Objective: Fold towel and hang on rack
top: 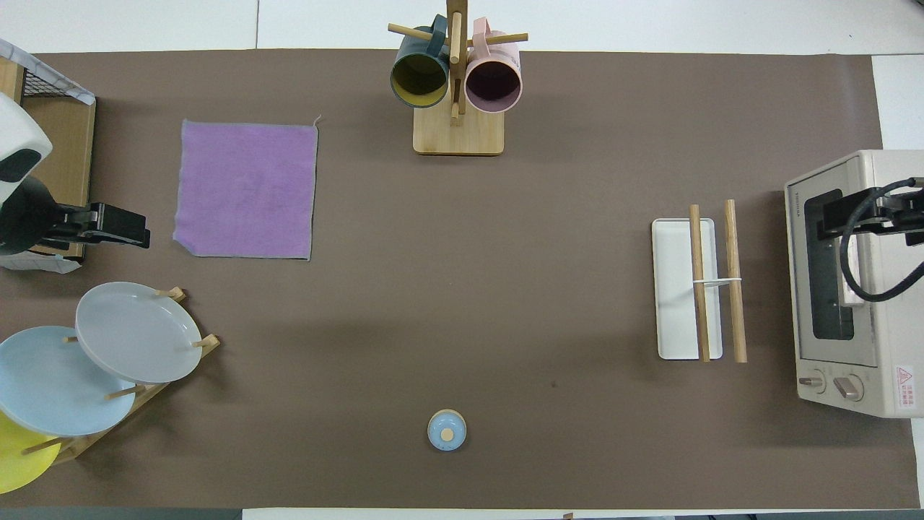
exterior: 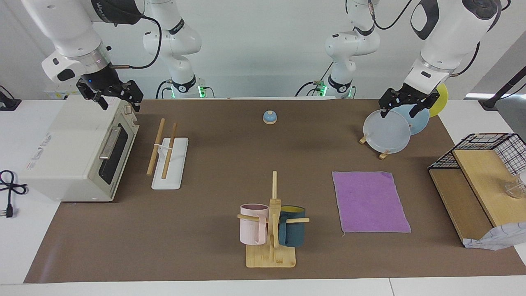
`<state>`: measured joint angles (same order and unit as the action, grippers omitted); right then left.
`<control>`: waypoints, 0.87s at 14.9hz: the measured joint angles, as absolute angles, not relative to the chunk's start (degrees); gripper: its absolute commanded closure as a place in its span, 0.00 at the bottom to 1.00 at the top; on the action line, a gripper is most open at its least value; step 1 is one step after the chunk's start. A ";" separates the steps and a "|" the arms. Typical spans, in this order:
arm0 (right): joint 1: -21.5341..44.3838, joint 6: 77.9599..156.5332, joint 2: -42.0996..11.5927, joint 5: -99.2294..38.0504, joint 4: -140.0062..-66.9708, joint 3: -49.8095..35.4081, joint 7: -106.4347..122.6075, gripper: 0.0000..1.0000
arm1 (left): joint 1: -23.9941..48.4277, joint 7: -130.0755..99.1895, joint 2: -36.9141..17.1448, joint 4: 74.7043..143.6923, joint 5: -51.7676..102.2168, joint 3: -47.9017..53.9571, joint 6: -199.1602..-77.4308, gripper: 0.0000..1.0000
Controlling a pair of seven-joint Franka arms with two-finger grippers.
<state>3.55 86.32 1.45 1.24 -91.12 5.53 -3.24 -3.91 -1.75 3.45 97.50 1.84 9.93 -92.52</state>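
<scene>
The purple towel [exterior: 370, 202] lies flat and unfolded on the brown mat, toward the left arm's end of the table; it also shows in the overhead view [top: 247, 189]. The rack [exterior: 176, 164], two light-wood rods on a white base, stands toward the right arm's end beside the toaster oven; it also shows in the overhead view [top: 678, 289]. My left gripper [exterior: 400, 112] hangs open and empty in the air beside the plate stand, toward the towel. My right gripper [exterior: 119, 105] hangs open and empty over the toaster oven's top edge. Both arms wait.
A toaster oven [exterior: 78, 152] stands at the right arm's end. A plate stand with round plates [exterior: 388, 131] is nearer to the robots than the towel. A mug tree [exterior: 271, 230] stands mid-table, a small blue bell [exterior: 269, 117] near the robots, a wooden shelf with a wire basket [exterior: 481, 176] at the left arm's end.
</scene>
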 measured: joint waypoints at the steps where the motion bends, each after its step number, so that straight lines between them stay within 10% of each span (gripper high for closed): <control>1: 3.55 86.32 1.45 1.24 -91.12 5.53 -3.24 0.00 | -3.91 -1.75 3.45 97.50 1.84 9.93 -92.52 0.00; 13: 3.55 86.32 1.45 1.24 -91.12 5.53 -3.24 0.00 | -10.79 -1.11 -0.63 113.68 1.84 9.58 -115.81 0.07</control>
